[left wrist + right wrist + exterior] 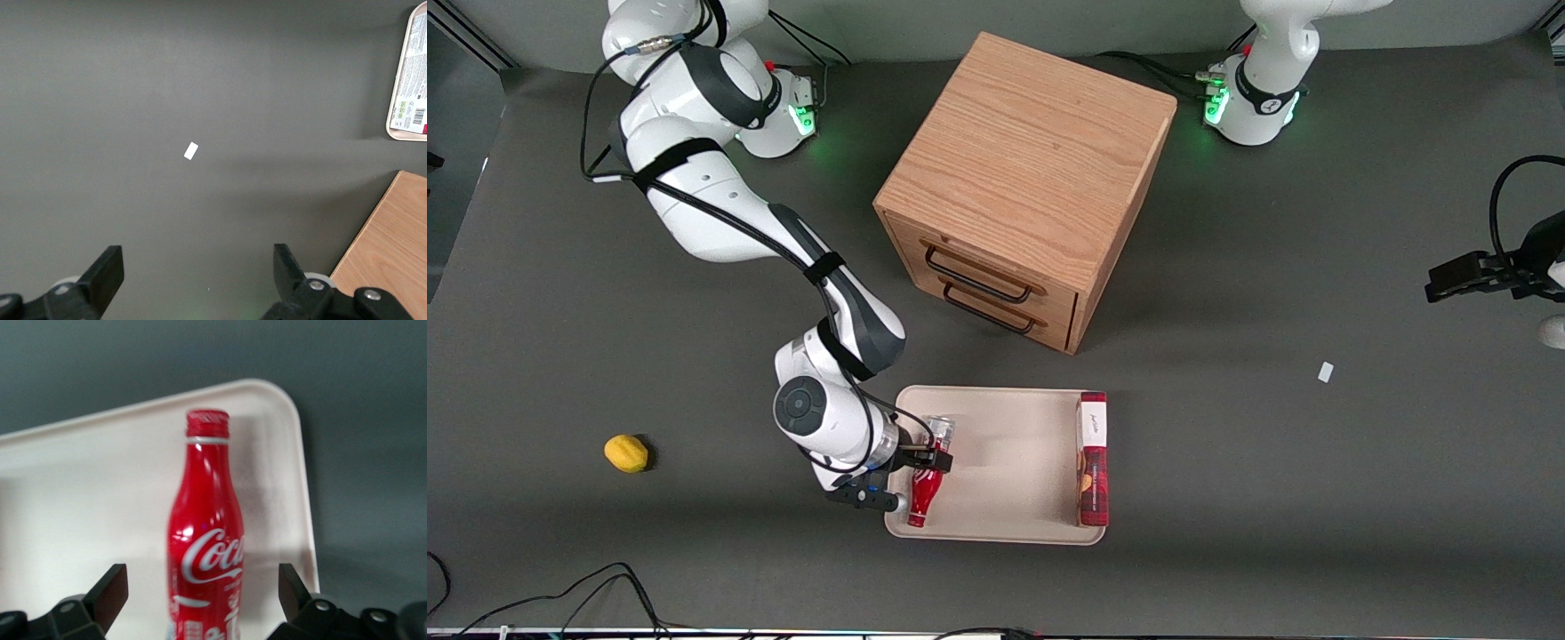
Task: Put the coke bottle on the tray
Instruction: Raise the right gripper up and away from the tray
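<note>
**Bottle lying on the tray, fingers spread around it**

At the lower centre of the front view, the beige tray (1005, 444) lies flat on the dark table (1272, 498), nearer the camera than the wooden drawer cabinet (1023, 187) in the upper middle of the frame. The cabinet is the largest thing here and stands well apart from the work, so it blocks nothing.

On the tray, along its edge toward the parked arm's end of the table, lies a flat red-and-white box (1093, 458). It is well clear of the bottle.

The coke bottle (926, 484) lies on its side on the tray, close to the rim at the working arm's end, its cap pointing toward the camera. The gripper (907, 480) sits over it with its fingers spread wide on either side of the body, touching neither side in the wrist view, where the coke bottle (207, 540) shows between them.

It looks light, rigid and smooth, likely to roll if nudged; the widest part of the body is the safest hold.

A small lemon (626, 453) at lower left and a white scrap (1326, 372) at mid right lie far off.
</note>
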Robot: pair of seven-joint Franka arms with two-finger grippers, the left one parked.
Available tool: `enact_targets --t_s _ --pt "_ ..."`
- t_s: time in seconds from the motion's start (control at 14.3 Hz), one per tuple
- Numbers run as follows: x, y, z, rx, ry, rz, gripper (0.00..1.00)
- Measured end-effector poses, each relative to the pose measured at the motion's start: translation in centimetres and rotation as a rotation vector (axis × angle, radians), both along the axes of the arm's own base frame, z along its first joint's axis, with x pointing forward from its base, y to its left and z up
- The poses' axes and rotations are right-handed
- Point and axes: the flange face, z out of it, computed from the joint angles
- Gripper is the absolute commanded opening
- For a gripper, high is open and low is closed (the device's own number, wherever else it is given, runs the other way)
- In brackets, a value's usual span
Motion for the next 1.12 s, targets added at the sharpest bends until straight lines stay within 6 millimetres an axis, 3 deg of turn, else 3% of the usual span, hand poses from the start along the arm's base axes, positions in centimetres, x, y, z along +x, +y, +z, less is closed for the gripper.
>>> enact_targets --t_s 0.14,0.35,0.56,0.91,1.12 --pt "0.5 -0.8 6.0 -0.023 -0.011 0.001 1.0" --pt "-1.2 -3.0 18.3 -0.1 0.02 0.008 1.0" --pt "-4.4 -8.6 28.9 -0.19 0.087 -0.031 1.0" --pt "-11.7 -17.0 40.5 -0.316 0.221 -0.051 1.0" --pt "-15.4 -23.5 44.7 -0.263 0.258 -0.05 1.0"
